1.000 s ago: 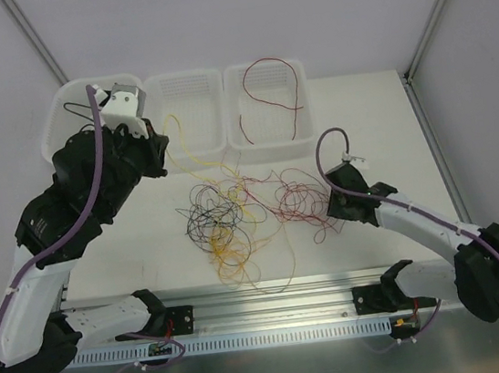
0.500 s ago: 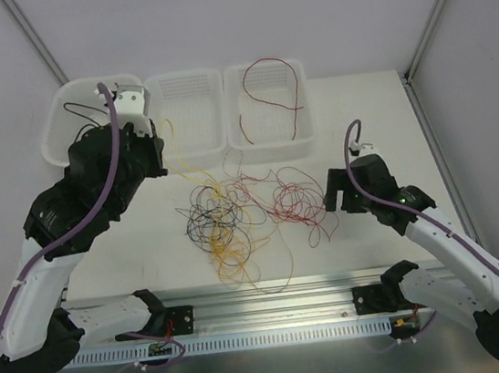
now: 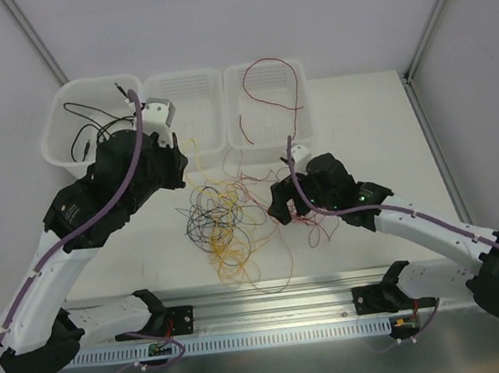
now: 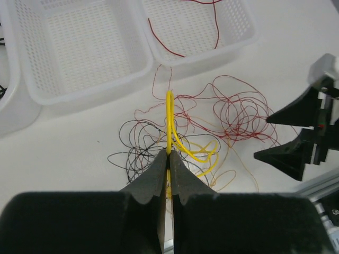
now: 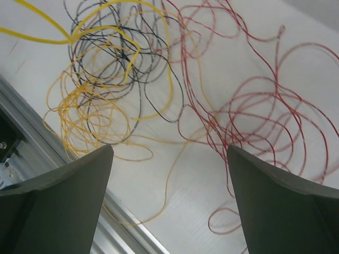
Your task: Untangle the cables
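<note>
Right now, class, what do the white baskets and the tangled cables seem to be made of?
Baskets: likely moulded plastic, matte white, slightly translucent, with perforated grid walls. Cables: probably plastic-sheathed wire, smooth coloured coating, holding springy loops; core not visible.

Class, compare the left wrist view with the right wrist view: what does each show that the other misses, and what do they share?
Only the left wrist view shows the white baskets, a red cable lying in one, and the left claw shut on a yellow cable. Only the right wrist view shows the dense yellow loops beside the metal rail. Both show the loose tangle of red, yellow and black cables on the white table, and the right claw open.
</note>
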Motion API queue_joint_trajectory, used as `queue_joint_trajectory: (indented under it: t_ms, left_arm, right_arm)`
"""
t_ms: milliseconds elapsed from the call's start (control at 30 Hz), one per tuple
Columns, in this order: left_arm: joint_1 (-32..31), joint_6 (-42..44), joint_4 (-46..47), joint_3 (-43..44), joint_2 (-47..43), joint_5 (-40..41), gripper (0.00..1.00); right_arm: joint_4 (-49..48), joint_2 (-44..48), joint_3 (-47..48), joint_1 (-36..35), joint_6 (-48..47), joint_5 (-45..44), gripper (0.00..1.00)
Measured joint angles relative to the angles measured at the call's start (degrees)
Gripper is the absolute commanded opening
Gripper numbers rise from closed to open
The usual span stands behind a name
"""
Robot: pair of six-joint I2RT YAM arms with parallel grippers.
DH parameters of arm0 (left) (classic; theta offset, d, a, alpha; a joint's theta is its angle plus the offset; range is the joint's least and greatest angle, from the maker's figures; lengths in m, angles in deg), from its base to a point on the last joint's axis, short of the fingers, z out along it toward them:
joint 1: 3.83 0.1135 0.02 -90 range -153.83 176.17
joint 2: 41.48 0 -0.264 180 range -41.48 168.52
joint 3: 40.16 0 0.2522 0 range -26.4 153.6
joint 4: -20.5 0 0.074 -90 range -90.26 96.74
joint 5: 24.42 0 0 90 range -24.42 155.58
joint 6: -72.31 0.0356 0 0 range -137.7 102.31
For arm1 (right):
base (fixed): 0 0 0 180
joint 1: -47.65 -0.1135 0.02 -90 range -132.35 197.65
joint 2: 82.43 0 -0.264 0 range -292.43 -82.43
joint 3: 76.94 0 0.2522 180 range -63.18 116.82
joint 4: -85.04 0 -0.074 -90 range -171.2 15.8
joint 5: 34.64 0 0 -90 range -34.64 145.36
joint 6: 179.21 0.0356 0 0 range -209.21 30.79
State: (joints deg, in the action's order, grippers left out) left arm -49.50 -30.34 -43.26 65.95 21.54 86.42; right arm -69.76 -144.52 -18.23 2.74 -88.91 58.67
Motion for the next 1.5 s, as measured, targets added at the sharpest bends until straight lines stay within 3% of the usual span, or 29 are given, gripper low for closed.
queue_joint_trajectory:
  t_ms: [133, 467, 833, 1000, 1033, 1067, 1233, 1267, 1333, 1400, 1500]
  left_arm:
    - [0.0, -0.85, -0.02, 1.38, -2.54, -0.87, 0.0]
    - [0.0, -3.34, 0.0, 6.03, -4.04, 1.79, 0.0]
    - [0.0, -3.91, 0.0, 8.15, -1.64, 2.14, 0.0]
    - [0.0, -4.2, 0.0, 8.17, -1.4, 1.95, 0.01]
    - [-0.02, -4.31, 0.0, 8.17, -1.38, 1.86, 0.01]
    - [0.0, -4.35, 0.0, 8.17, -1.36, 1.75, 0.01]
    - [0.0, -4.52, 0.04, 7.98, -1.36, 1.64, 0.01]
    - [0.0, -4.57, 0.09, 7.76, -1.36, 1.64, 0.01]
    - [0.0, -4.76, 0.2, 6.91, -1.38, 1.53, 0.03]
    - [0.0, -4.92, 0.48, 5.57, -1.36, 1.25, 0.11]
    - [0.0, -4.87, 1.36, 2.8, -1.33, 1.31, 0.39]
  right_arm:
    - [-7.45, -7.32, 3.26, -1.55, -4.44, 5.55, 0.82]
    - [-21.24, -12.98, 7.58, -6.88, -8.07, 13.66, 0.83]
    - [-25.86, -20.28, 15.08, -9.42, -8.37, 14.78, 0.75]
    - [-26.64, -23.3, 15.32, -9.81, -7.85, 14.69, 0.6]
    - [-26.71, -23.71, 15.32, -9.84, -7.63, 14.64, 0.55]
    - [-26.71, -24.0, 15.32, -9.84, -7.43, 14.58, 0.43]
    - [-26.84, -24.3, 15.47, -9.84, -6.97, 14.16, 0.14]
    - [-26.95, -24.3, 15.52, -9.84, -6.99, 14.03, 0.01]
    - [-27.08, -24.26, 15.58, -9.84, -7.04, 13.66, 0.01]
    - [-27.02, -24.15, 15.67, -9.84, -6.99, 13.38, 0.01]
    - [-25.42, -23.71, 16.61, -9.84, -7.26, 12.52, 0.01]
